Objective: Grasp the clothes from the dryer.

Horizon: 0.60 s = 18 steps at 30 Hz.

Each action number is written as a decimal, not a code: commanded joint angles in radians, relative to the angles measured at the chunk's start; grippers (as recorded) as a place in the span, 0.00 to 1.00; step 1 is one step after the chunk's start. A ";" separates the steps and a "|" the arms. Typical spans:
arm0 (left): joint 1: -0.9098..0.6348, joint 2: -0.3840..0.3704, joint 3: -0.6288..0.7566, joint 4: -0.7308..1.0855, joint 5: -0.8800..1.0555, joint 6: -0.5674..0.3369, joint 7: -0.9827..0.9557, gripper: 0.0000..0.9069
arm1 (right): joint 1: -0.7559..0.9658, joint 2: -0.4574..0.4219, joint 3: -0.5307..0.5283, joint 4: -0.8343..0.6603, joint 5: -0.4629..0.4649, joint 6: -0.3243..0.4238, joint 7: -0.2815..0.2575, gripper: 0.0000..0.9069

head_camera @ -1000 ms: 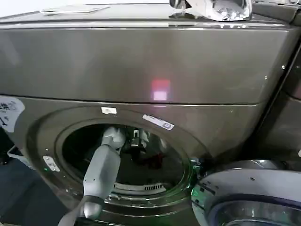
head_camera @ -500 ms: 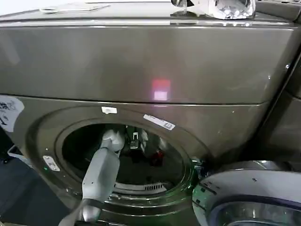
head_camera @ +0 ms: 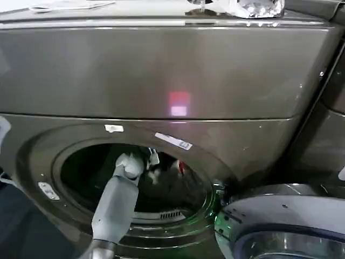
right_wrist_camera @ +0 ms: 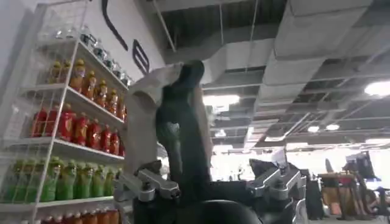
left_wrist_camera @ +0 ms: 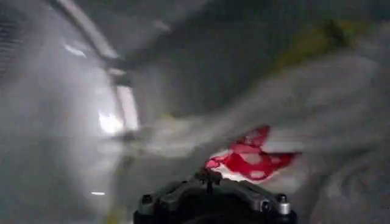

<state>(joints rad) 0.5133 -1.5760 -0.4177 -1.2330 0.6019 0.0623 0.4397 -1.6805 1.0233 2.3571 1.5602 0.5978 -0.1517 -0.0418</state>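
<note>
The dryer [head_camera: 161, 70] is a bronze-grey front-loader with a red panel light [head_camera: 179, 103] and an open round porthole [head_camera: 135, 178]. My left arm reaches through the porthole, and the left gripper [head_camera: 153, 158] is deep in the drum. The clothes [head_camera: 164, 171] lie there as pale fabric with a red patch [head_camera: 180, 167]. From the left wrist, white-grey clothes [left_wrist_camera: 317, 103] with a red patch [left_wrist_camera: 250, 161] lie right at the tip of the left gripper [left_wrist_camera: 208, 176], which is shut on them. The right gripper [right_wrist_camera: 177, 79] points up at a ceiling, away from the dryer, fingers apart.
The dryer's round door [head_camera: 280, 226] hangs open at the lower right, close to the porthole. A crinkled plastic-wrapped item [head_camera: 253, 6] and papers [head_camera: 64, 5] lie on the machine's top. Another machine [head_camera: 334, 124] stands to the right. Shelves of bottles [right_wrist_camera: 61, 134] rise beside the right gripper.
The red patch and pale fabric have risen inside the drum beside the left gripper. The head view has shifted, so the dryer sits a little further left.
</note>
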 commanded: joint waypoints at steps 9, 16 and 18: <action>-0.002 -0.028 -0.017 -0.105 -0.410 0.243 -0.498 0.00 | 0.006 0.019 -0.018 0.026 -0.008 -0.008 -0.022 1.00; 0.001 -0.030 -0.009 -0.109 -0.415 0.251 -0.498 0.00 | 0.004 0.018 -0.016 0.023 -0.008 -0.001 -0.021 1.00; 0.005 -0.033 -0.008 -0.114 -0.415 0.251 -0.498 0.00 | 0.003 0.018 -0.015 0.020 -0.009 0.002 -0.021 1.00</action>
<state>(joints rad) 0.5155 -1.6043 -0.4259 -1.3295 0.2390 0.2806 -0.0049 -1.6775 1.0421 2.3432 1.5811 0.5919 -0.1556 -0.0591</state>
